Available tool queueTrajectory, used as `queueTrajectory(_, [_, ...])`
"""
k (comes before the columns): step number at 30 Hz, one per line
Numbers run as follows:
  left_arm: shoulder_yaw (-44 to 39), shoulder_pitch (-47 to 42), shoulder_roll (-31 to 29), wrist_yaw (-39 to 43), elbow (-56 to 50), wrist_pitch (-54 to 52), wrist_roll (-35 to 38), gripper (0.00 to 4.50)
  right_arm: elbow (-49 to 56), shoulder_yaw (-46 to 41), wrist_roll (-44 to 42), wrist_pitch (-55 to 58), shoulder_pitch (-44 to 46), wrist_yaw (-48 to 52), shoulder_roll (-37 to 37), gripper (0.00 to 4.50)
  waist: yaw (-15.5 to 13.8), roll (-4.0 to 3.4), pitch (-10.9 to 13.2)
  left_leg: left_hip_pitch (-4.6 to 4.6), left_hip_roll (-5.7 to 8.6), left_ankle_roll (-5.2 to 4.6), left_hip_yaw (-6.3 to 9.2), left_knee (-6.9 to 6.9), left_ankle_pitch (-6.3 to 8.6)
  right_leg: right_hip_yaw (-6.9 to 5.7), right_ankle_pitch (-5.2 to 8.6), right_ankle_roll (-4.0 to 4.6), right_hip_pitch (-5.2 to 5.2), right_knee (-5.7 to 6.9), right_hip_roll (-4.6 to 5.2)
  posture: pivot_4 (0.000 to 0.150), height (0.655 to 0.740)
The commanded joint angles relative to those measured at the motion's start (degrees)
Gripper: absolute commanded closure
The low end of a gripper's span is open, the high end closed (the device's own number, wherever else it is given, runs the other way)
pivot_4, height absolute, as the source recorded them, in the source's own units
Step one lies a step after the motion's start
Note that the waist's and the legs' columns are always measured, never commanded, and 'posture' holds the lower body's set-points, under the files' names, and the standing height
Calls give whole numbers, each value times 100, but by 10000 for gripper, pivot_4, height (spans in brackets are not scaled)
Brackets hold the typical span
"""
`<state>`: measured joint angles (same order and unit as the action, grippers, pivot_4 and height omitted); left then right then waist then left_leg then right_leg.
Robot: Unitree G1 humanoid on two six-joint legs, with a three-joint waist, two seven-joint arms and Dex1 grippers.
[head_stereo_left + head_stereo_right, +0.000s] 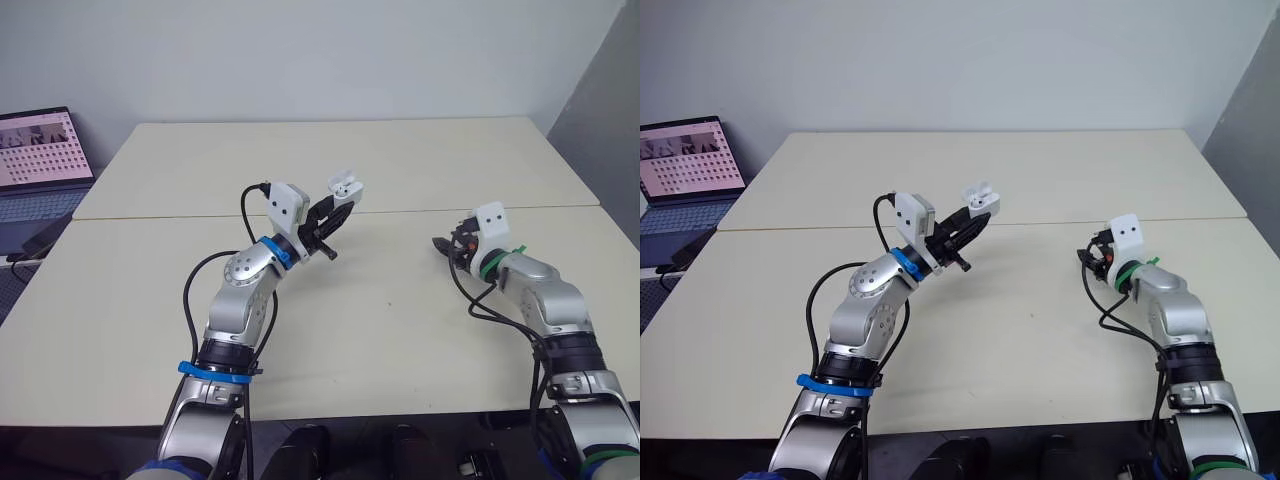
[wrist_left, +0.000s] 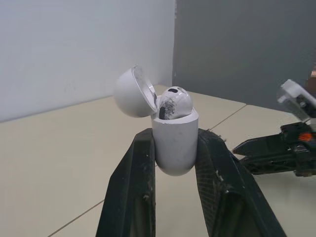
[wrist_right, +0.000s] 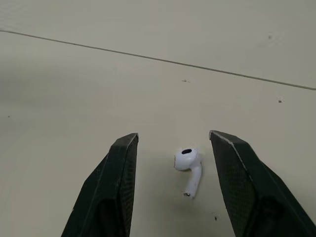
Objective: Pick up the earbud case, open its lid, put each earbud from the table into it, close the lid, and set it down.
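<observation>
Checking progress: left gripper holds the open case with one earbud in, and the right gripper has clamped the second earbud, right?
Not clamped: in the right wrist view the second earbud lies on the table between the right gripper's open fingers.

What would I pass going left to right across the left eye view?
The laptop → earbud case, lid open → right hand.

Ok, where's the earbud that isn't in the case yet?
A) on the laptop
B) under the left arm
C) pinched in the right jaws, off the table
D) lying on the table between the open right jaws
D: the earbud lies on the table inside the right gripper, jaws parted, touching neither.
</observation>
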<state>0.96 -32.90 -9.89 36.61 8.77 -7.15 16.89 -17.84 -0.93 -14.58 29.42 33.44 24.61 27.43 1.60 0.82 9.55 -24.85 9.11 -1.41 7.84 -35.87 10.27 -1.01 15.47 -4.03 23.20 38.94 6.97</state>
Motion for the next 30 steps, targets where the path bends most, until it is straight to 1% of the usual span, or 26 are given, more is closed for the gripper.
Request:
queueTrajectory(1, [0, -33, -2, -48, -294, 43, 19, 37670, -315, -42, 273, -288, 267, -140, -53, 21269, -1, 0, 0, 0, 0, 1, 0, 0, 0, 0, 0, 0, 0, 0, 0, 1500, 7400])
queueTrajectory(4, [-5, -36, -9, -61, -295, 38, 13, 37670, -635, -37, 487, -350, 392, -293, -117, 21269, -1, 0, 0, 0, 0, 2, -1, -1, -1, 2, 0, 0, 0, 0, 0, 1500, 7400])
queueTrajectory(9, [-9, -20, -19, -88, -322, 26, 22, 37670, -747, -9, 536, -144, 354, -116, -197, 21269, 3, 0, 0, 0, 0, 4, -1, 0, -2, 3, -1, 0, 1, 0, -1, 1500, 7400])
queueTrajectory(10, [-8, -21, -16, -96, -324, 23, 24, 37670, -739, -61, 496, -65, 342, -128, -225, 22915, 4, 0, 0, 0, 0, 5, -1, 0, -2, 3, -1, 0, 1, 1, -1, 1500, 7400])
queueTrajectory(12, [-6, -30, -5, -111, -322, 17, 29, 37670, -730, -139, 456, 41, 338, -150, -251, 27798, 4, 0, 0, 1, 0, 10, -1, 0, -5, 4, -1, 0, 0, 1, -2, 1500, 7400])
queueTrajectory(14, [-3, -56, 14, -122, -303, 18, 33, 37670, -761, -174, 449, 88, 362, -116, -234, 34391, 2, 0, 0, 1, 0, 9, -2, -1, -5, 4, -1, 0, -1, 1, -2, 1500, 7400])
queueTrajectory(15, [-3, -74, 26, -127, -287, 21, 34, 37670, -799, -191, 447, 101, 383, -108, -217, 38373, 1, 0, 0, 1, 0, 9, -1, -2, -5, 3, -1, -1, -1, 1, -2, 1500, 7400])
queueTrajectory(16, [-2, -89, 36, -131, -273, 24, 32, 37670, -831, -204, 447, 106, 402, -101, -203, 41065, 1, 0, 0, 1, 0, 7, -1, -3, -4, 3, -1, -1, -2, 1, -2, 1500, 7400])
queueTrajectory(19, [-1, -124, 72, -150, -236, 47, 29, 37670, -835, -215, 478, 152, 434, 17, -43, 41136, 1, 0, 0, 1, 0, 7, -1, -4, -4, 3, -1, -1, -2, 1, -2, 1500, 7400])
queueTrajectory(22, [-11, -106, 97, -161, -257, 46, 24, 37670, -543, -152, 468, 335, 353, 367, 279, 41136, -36, 0, 0, 1, 3, 4, -1, -6, -2, 2, -1, -1, -3, 1, -1, 1500, 7400])
queueTrajectory(24, [-14, -19, 104, -158, -314, 48, 26, 37670, 174, 209, 428, 490, 77, 1456, 1078, 41136, -77, 0, 0, 0, 4, -2, -1, -8, 2, 3, -2, -2, -2, 0, -1, 1500, 7400])
queueTrajectory(26, [-5, 97, 102, -130, -342, 68, 26, 37670, 1037, 752, 446, 229, -416, 3163, 2357, 41136, -124, -8, 3, -1, 6, -8, -2, -6, 5, 3, -1, -3, -1, -4, 0, 1500, 7400])
queueTrajectory(28, [-2, 148, 99, -109, -331, 89, 24, 37670, 1341, 1077, 576, -226, -755, 4263, 3327, 41136, -138, -12, 3, -3, 11, -25, -7, -7, 17, 2, 8, -18, -2, -6, -1, 1500, 7400])
queueTrajectory(30, [-2, 149, 109, -109, -311, 99, 18, 37670, 1284, 1276, 761, -742, -912, 4911, 3955, 41136, -113, -1, 9, -2, 9, -28, -11, -8, 21, 1, 10, -22, -6, -11, 3, 1500, 7400])
